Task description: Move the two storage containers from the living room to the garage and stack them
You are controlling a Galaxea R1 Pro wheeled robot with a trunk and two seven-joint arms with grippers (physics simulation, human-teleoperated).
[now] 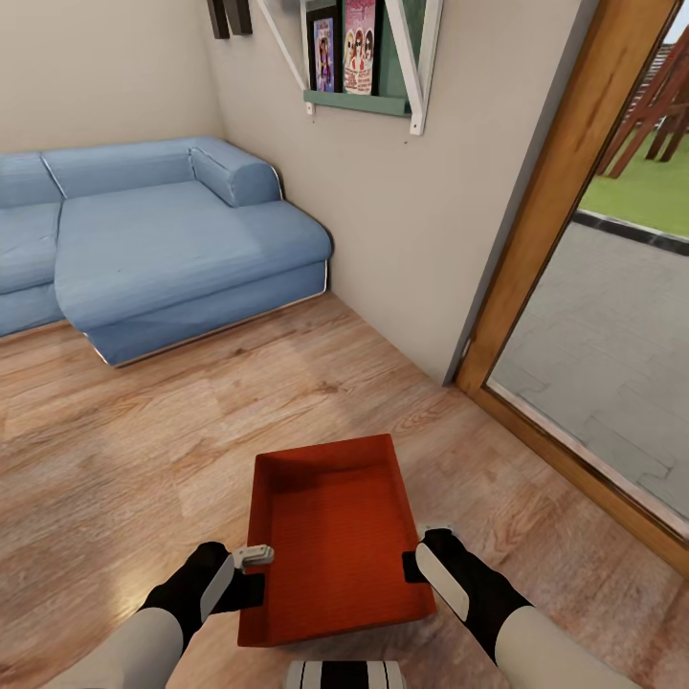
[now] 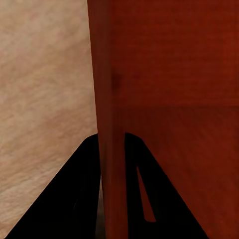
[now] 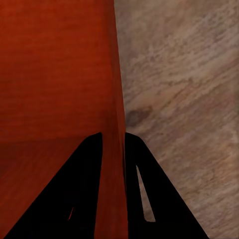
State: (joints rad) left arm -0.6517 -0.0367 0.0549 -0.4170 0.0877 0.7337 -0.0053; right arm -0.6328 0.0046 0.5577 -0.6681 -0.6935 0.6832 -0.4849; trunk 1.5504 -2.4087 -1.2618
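An orange-red storage container [image 1: 335,536] hangs between my two arms above the living room's light wood plank flooring. My left gripper [image 1: 255,556] is shut on the container's left wall [image 2: 110,124], one finger inside and one outside. On the opposite side, my right gripper [image 1: 417,560] is shut on the right wall [image 3: 115,124] in the same way. The bin is empty, and its flat bottom shows in both wrist views.
A blue sectional sofa [image 1: 153,249] stands at the back left. A beige wall with a green shelf of books [image 1: 359,67] runs ahead. At the right is a wood-framed glass door [image 1: 545,211] with paving outside. Wood flooring [image 1: 144,450] lies open to the left.
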